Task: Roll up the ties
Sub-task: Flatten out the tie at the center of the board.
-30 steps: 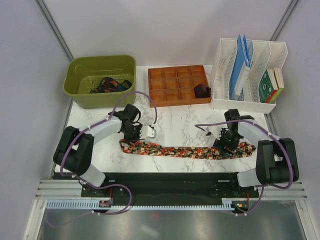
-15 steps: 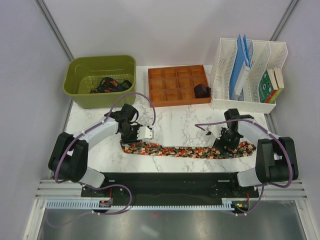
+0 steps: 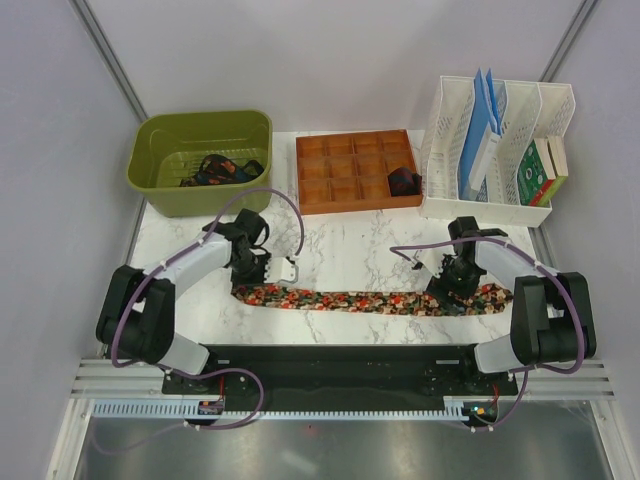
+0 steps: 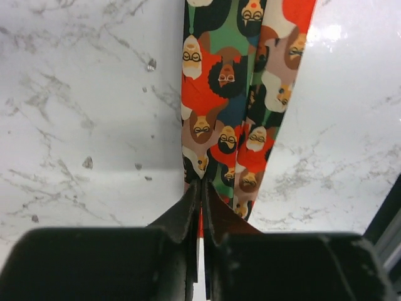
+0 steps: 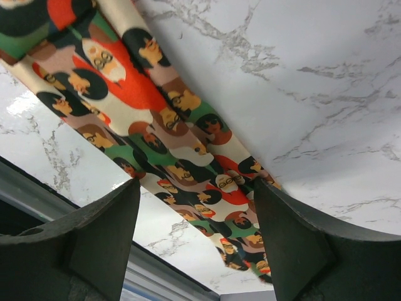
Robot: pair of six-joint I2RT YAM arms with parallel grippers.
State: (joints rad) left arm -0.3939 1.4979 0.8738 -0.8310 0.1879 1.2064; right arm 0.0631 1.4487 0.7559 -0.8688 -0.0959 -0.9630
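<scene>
A speckled red, green and orange tie [image 3: 370,302] lies flat along the near part of the marble table, its pattern of small faces plain in the left wrist view [image 4: 232,94] and the right wrist view [image 5: 144,106]. My left gripper [image 3: 258,280] sits at the tie's left end. Its jaws [image 4: 200,185] are pressed together with a red sliver of fabric between them. My right gripper [image 3: 458,290] hovers over the tie's right end, open [image 5: 196,188], one finger on each side of the strip. Dark ties [image 3: 215,170] lie in the green basket. A small rolled tie [image 3: 403,182] sits in the wooden tray.
The green basket [image 3: 200,125] stands at the back left and the wooden compartment tray [image 3: 350,170] at the back middle. A white file rack [image 3: 495,205] with blue folders and a box stands at the back right. A black rail [image 3: 330,355] runs along the table's near edge.
My left gripper moved left and up a little, its nearly shut jaws closing fully. The tie's left end shifted slightly left. The right arm has stayed put.
</scene>
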